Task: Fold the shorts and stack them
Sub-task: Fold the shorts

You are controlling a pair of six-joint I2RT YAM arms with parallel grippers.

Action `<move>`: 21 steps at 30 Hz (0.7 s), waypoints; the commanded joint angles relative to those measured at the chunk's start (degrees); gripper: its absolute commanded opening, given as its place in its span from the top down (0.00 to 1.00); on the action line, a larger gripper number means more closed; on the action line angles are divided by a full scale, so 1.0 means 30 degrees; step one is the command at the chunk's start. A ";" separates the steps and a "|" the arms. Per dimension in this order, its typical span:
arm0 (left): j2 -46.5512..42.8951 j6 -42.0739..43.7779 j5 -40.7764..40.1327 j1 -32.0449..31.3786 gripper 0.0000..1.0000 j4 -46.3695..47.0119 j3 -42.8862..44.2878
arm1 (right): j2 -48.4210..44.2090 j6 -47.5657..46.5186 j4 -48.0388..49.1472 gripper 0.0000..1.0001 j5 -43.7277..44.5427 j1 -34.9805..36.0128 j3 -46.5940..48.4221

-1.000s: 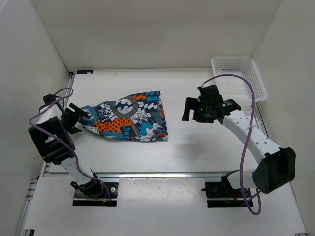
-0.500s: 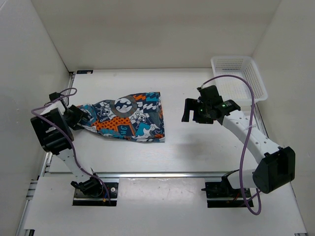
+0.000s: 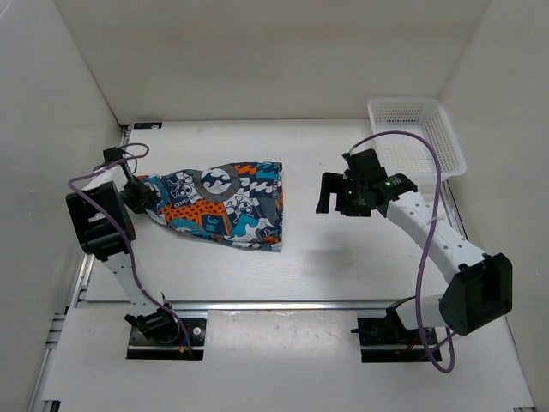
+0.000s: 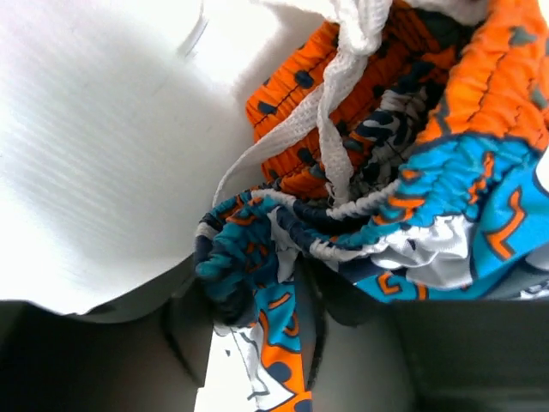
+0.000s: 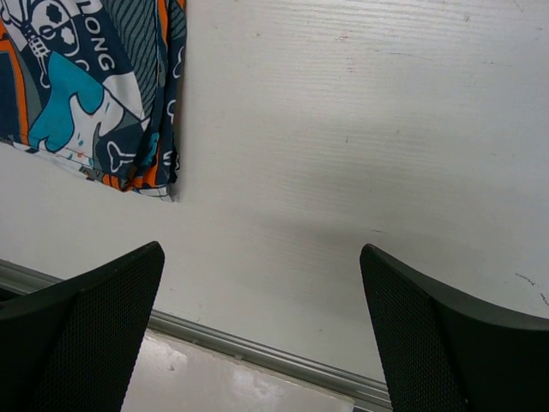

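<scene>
The shorts [image 3: 223,204] lie crumpled on the left half of the white table, with a skull print in blue, orange and teal. My left gripper [image 3: 141,196] sits at their left end. In the left wrist view its jaws [image 4: 283,335] pinch a fold of the gathered waistband [image 4: 412,197], and the white drawstring [image 4: 339,94] trails over the orange cloth. My right gripper [image 3: 330,193] hovers open over bare table to the right of the shorts, holding nothing. The right wrist view shows the shorts' hem [image 5: 94,94] at the upper left, apart from the wide fingers [image 5: 262,326].
A white plastic mesh basket [image 3: 418,137] stands at the back right corner. White walls close in the table on the left, back and right. A metal rail [image 3: 283,305] runs along the near edge, by the arm bases.
My left gripper has moved toward the back along the left side and its jaws have narrowed onto the waistband. The shorts have bunched and shifted slightly left. The right arm has stayed put.
</scene>
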 commanded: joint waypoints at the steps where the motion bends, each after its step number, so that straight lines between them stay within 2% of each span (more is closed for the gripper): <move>1: 0.1022 -0.0104 -0.1875 -0.0297 0.54 0.0352 0.0377 | 0.0096 -0.0259 0.0132 0.00 -0.0315 -0.0088 -0.0085; 6: 0.1201 -0.0280 -0.2051 -0.0471 0.90 0.0177 0.0758 | 0.0272 -0.0259 0.0308 0.00 -0.0665 -0.0088 -0.0085; 10: -0.0406 -0.0280 -0.3482 -0.0910 0.90 -0.0582 0.0963 | 0.0272 -0.0259 0.0308 0.00 -0.0666 -0.0088 0.0090; 15: -0.4098 0.0247 -0.6612 -0.1906 0.90 -0.3013 0.2308 | 0.0448 -0.0259 0.0308 0.00 -0.0666 -0.0088 0.0090; 21: -0.6149 0.1507 -0.9283 -0.4394 0.90 -0.5474 0.4388 | 0.0448 -0.0259 0.0308 0.00 -0.0666 -0.0088 0.0090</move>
